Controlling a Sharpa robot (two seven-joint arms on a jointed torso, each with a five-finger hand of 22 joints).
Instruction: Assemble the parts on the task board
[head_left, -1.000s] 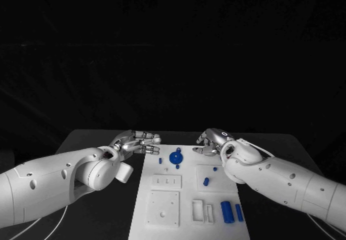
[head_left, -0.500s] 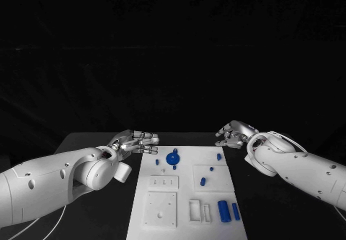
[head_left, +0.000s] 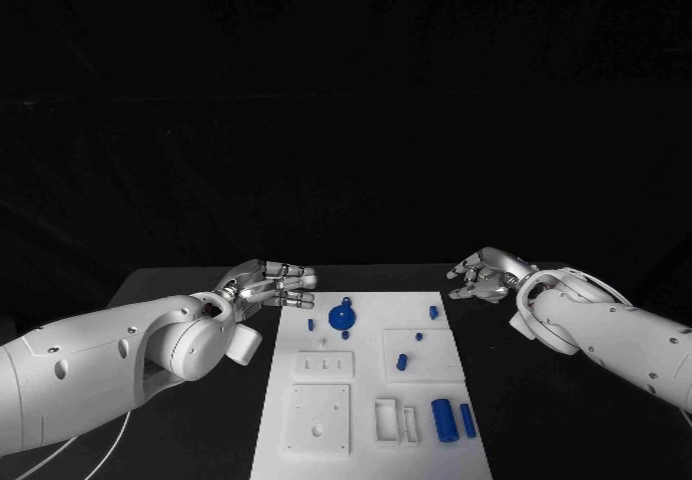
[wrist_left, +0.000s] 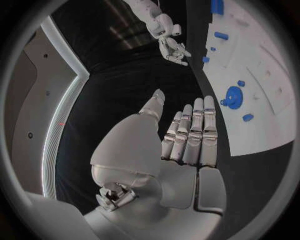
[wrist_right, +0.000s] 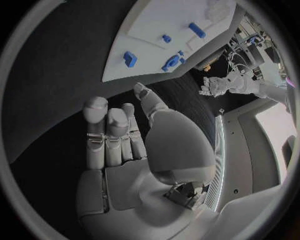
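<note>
Hovering off the far corners of the task board (head_left: 353, 400), both robot hands hold nothing. The left robot hand (head_left: 271, 283) floats just beside the board's far left corner, its fingers (wrist_left: 194, 135) laid side by side and a little bent, not pinching anything. The right robot hand (head_left: 490, 275) floats past the far right corner over the black desk (head_left: 188, 285), fingers loosely curled and empty too. No part is picked up yet, so I think the step is to choose a piece and reach for it. To do it well, a hand should come down slowly from above, pinch one small piece by its sides, and not bump the others. The board is a flat white plate with raised square blocks and slots. On it lie small blue parts: a round wheel part (head_left: 342, 317) near the far end, tiny blue pegs (head_left: 434, 313) near it, and two long blue bars (head_left: 453, 420) near the close end. The pieces look hard, smooth and plastic, so they may slip.
</note>
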